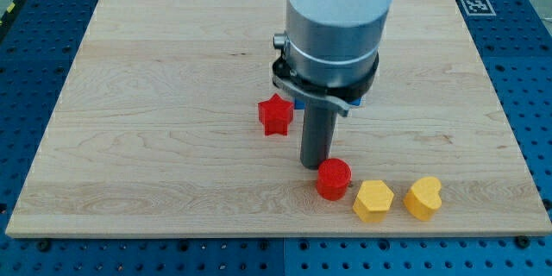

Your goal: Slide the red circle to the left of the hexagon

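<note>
Red circle (334, 178): lying flat, round, showing no long axis
My tip (314, 166): touching its upper-left edge
Yellow hexagon (373, 200): sitting just right of circle
Fingers: rod carrying none

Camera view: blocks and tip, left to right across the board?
Red star → my tip → red circle → yellow hexagon → yellow heart. My tip sits just at the circle's upper left.
</note>
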